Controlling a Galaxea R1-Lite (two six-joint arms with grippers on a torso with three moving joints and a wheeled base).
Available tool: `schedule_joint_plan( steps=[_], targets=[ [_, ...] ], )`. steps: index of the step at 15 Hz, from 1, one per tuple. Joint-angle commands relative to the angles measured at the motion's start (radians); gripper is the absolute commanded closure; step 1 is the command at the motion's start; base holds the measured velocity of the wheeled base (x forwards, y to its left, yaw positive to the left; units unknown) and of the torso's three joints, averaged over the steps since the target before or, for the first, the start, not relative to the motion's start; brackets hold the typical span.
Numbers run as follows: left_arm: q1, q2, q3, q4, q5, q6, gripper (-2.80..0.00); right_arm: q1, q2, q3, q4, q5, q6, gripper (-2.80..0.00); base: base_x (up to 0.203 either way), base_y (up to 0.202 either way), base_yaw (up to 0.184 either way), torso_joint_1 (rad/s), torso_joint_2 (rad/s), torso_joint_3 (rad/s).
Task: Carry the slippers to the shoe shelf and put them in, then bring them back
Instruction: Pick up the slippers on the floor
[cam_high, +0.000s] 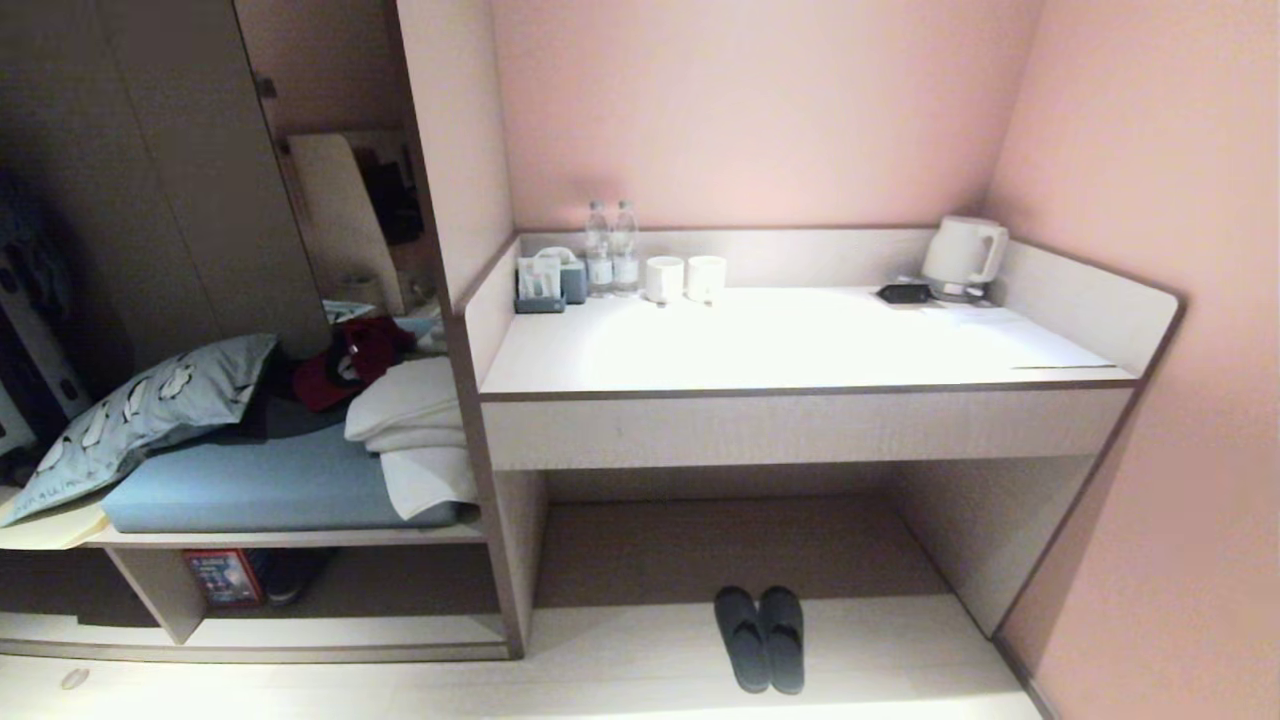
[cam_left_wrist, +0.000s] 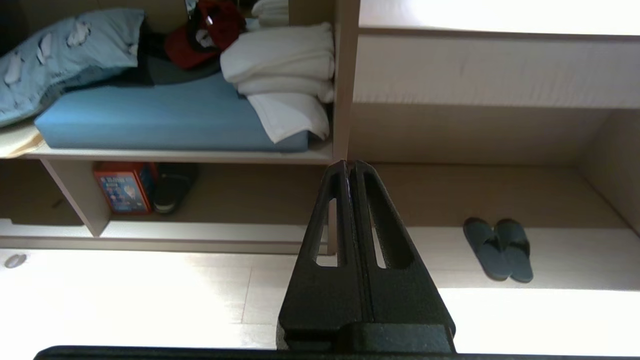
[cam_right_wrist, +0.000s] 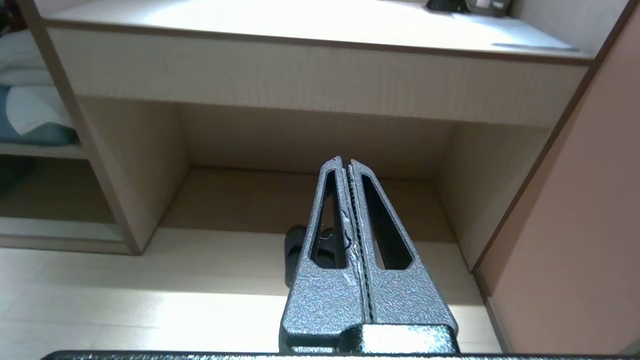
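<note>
- Nearest to me are my two grippers, neither visible from the head camera: the left gripper (cam_left_wrist: 350, 167) and the right gripper (cam_right_wrist: 345, 162) each have their jaws pressed together and grip nothing, both pointing toward the furniture from well back.
- Next out, the slippers (cam_high: 760, 638), one pair, two pieces, lie side by side and touching on the pale floor (cam_high: 620, 650) at the mouth of the desk recess (cam_high: 720, 545).
- To the left, the shoe shelf (cam_high: 330, 630) is the low compartment under the blue cushion (cam_high: 250, 485); one red-and-blue box (cam_high: 225, 577) and one dark shoe (cam_high: 295, 575) already sit in it.
- Risks, as I judge them: closed jaws must open before any pickup; gripping only one slipper would split the pair; the desk apron above could catch an arm; the box and shoe narrow the free space.
- Farthest, on the desktop (cam_high: 800, 340): two water bottles (cam_high: 611, 248), two white cups (cam_high: 685, 278), one kettle (cam_high: 962, 255).
</note>
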Motion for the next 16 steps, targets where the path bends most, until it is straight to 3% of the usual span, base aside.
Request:
schedule_joint_plan(
  steps=[1, 16],
  targets=[
    [0.0, 0.001, 0.0, 0.0, 0.001, -0.001, 0.0, 0.0, 0.0, 0.0, 0.0, 0.0, 0.0, 0.0, 0.0, 0.0, 0.0, -0.222, 0.54, 0.3],
    [0.0, 0.001, 0.0, 0.0, 0.001, -0.001, 0.0, 0.0, 0.0, 0.0, 0.0, 0.0, 0.0, 0.0, 0.0, 0.0, 0.0, -0.182, 0.48, 0.302]
  ],
)
